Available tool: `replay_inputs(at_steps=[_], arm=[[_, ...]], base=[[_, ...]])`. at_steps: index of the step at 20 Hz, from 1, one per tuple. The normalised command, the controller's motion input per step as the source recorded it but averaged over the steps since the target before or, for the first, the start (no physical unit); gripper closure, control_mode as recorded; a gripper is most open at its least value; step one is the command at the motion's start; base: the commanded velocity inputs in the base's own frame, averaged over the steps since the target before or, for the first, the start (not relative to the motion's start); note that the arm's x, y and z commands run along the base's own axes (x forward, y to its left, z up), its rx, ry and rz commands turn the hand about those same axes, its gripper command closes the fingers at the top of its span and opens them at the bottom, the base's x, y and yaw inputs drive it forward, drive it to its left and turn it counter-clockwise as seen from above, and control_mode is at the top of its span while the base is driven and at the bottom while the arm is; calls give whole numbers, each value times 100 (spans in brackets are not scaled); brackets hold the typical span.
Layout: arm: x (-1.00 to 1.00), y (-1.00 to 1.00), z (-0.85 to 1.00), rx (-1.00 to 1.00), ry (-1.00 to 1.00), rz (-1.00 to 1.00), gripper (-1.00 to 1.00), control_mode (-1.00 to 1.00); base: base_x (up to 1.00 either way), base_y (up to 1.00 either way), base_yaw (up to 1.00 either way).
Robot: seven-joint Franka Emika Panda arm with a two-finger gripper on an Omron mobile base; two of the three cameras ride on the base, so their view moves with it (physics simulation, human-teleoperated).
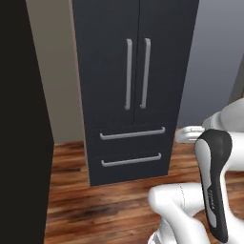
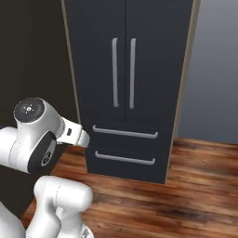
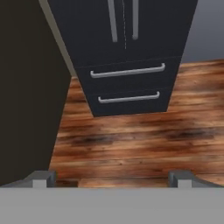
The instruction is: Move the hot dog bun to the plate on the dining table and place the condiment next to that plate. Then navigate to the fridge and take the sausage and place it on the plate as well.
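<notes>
Gripper [image 3: 112, 178] at 6 o'clock in hand view: jaws spread wide, nothing between them. Brown plank wood floor [image 3: 131, 140] lies beyond it. At 12 o'clock stands the tall dark-grey fridge [image 1: 128, 71] with two vertical silver door handles [image 1: 137, 74] and two drawers below, all shut. Judgement: robot is still approaching the fridge; opening it and fetching the sausage is left. Sausage presumably inside, hidden. Bun, condiment, plate and dining table can't be checked from here.
</notes>
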Motion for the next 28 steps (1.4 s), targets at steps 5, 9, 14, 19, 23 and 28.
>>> replay_inputs(at_steps=[5,9,14,19,23,28], arm=[[0,0,0,0,0,0,-100,100],[0,0,0,0,0,0,-100,100],[0,0,0,0,0,0,-100,100],[0,0,0,0,0,0,-100,100],[0,0,0,0,0,0,-100,100],[0,0,0,0,0,0,-100,100]], base=[[68,-16,0],[47,-42,0],[38,-32,0],[49,-27,0],[52,-28,0],[45,-23,0]])
